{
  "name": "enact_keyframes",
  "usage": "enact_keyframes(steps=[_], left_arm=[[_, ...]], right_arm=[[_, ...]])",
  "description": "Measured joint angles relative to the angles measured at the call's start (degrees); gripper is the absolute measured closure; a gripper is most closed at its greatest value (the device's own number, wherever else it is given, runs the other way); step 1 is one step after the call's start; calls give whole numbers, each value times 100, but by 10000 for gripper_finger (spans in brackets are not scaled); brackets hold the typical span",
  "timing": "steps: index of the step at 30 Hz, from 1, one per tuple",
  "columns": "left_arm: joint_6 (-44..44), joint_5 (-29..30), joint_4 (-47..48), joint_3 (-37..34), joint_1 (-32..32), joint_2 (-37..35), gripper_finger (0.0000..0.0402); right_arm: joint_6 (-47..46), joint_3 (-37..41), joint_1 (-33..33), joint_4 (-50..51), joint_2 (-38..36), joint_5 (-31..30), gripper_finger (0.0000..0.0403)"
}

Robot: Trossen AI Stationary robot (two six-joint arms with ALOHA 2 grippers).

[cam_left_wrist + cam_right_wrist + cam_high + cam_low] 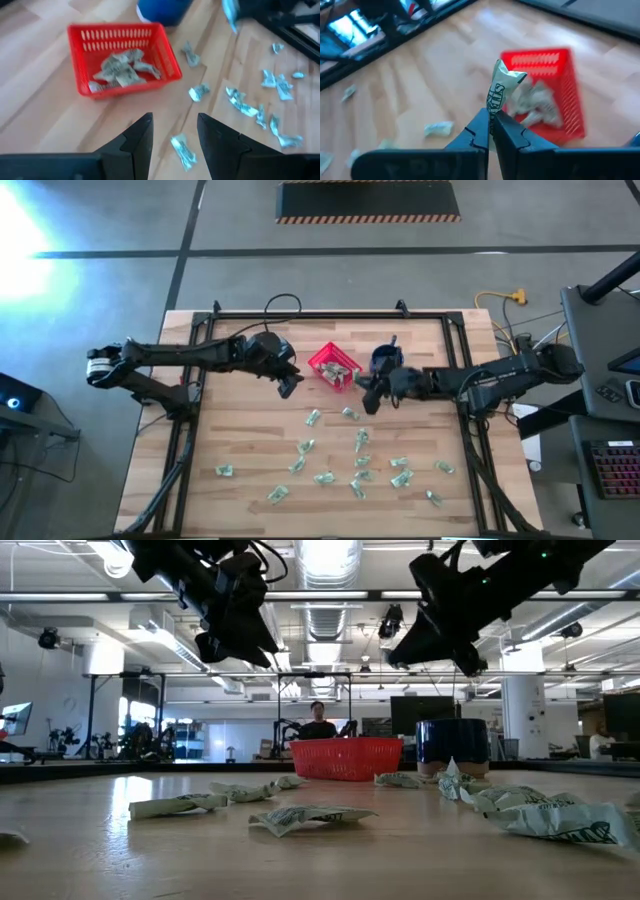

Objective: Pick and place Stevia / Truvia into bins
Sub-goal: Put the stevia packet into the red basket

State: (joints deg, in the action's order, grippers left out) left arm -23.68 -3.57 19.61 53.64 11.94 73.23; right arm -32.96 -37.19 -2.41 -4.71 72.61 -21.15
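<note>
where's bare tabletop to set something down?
Free: the strip between the table's left edge and the sachets, and the corner left of the red basket. Crowded: the centre-right front, where sachets lie scattered, and around the blue mug.

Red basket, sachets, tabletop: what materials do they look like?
Small square red basket: likely moulded plastic, uniform bright colour, slotted walls. Pale green and white sachets: apparently thin paper, creased and crumpled, printed; the right gripper pinches one in shut jaws. Light wooden tabletop: looks like butcher-block wood with visible plank strips.
</note>
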Motion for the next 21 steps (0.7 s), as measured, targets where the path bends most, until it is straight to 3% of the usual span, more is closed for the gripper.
enact_keyframes(steps=[5, 13, 21], left_arm=[[-240, -2, 105, -68, -195, 0, 265], [-595, -22, 95, -123, -615, 0, 265], [-1239, -20, 37, -379, -995, 0, 265]], right_arm=[[207, 0, 490, -79, -1, 90, 391], [587, 0, 1031, -462, 202, 755, 390], [1063, -534, 1367, -547, 1057, 1425, 390]])
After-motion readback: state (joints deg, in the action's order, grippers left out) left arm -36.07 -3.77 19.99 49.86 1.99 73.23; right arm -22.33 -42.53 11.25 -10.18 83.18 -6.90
